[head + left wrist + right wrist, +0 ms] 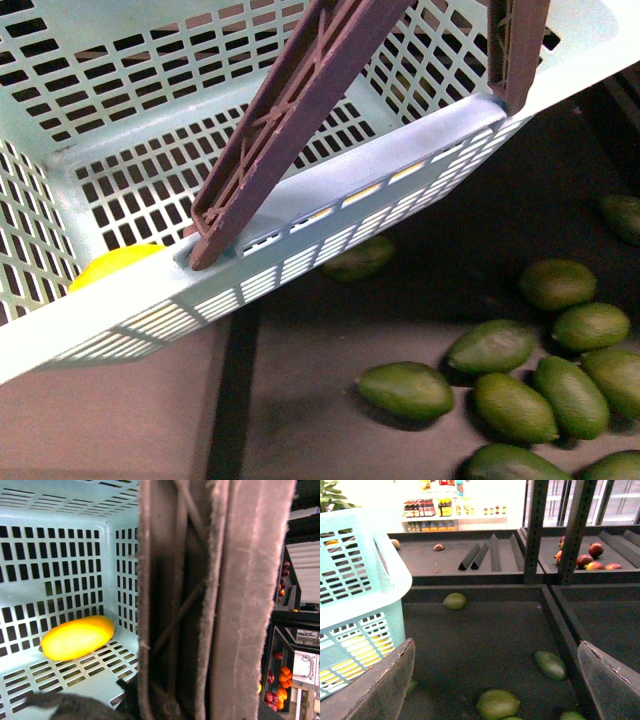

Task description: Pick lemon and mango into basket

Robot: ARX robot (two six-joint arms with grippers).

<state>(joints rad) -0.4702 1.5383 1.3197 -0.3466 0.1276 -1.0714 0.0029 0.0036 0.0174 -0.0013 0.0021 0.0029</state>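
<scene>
The light teal basket (330, 215) hangs tilted and fills the upper left of the front view, with its brown handles (290, 110) raised. A yellow lemon (115, 262) lies on its slotted floor, and also shows in the left wrist view (77, 637). My left gripper (170, 700) is shut on the brown handle (215, 595), which fills that view. Several green mangoes (405, 390) lie on the dark shelf below and right of the basket. My right gripper (495, 680) is open and empty above a mango (498, 703), with another mango (550, 665) beside it. The basket wall (360, 580) is close beside one of its fingers (380, 690).
A raised dark divider (565, 630) runs across the shelf beside the mangoes. A dark post (535, 530) and black wedge dividers (485, 555) stand behind. Red fruit (585, 560) lies in a far bin. One green mango (455, 600) lies alone at the shelf's back.
</scene>
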